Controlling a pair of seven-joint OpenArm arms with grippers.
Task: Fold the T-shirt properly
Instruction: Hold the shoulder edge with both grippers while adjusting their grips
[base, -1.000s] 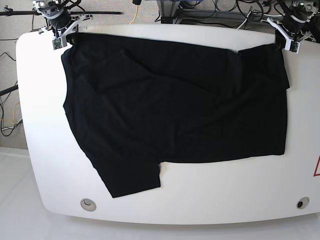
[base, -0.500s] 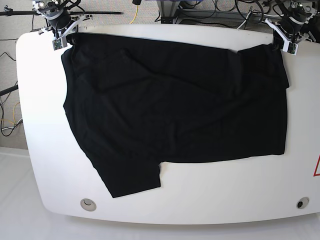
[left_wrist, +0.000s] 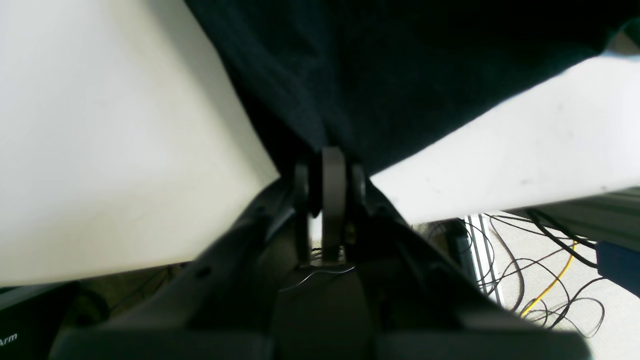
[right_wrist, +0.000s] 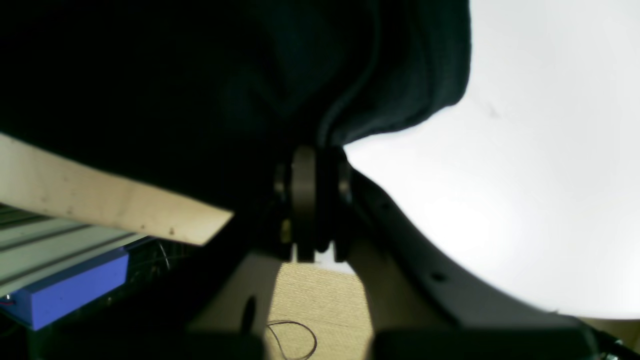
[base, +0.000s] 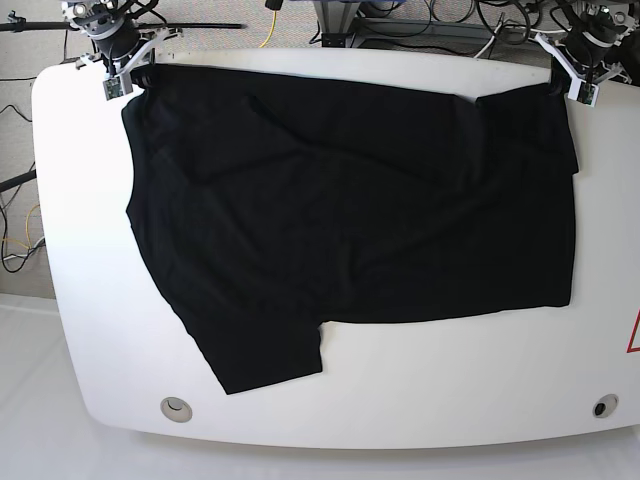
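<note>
Base view: shirt (base: 350, 210) spread lengthwise across surface (base: 450, 380), far corners pinched in closed left (base: 577, 88) and right (base: 124, 78) jaws.

White rounded table (base: 420, 400), cables (base: 420, 20) on beige floor (base: 15, 100)

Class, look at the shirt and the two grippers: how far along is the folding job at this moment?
Done: the T-shirt lies spread over the white table, one sleeve sticking out near the front edge. In hand: the left gripper and right gripper each pinch a far corner. Left: the far side is already folded over, so the near side and the rest of the folding remain.
</note>
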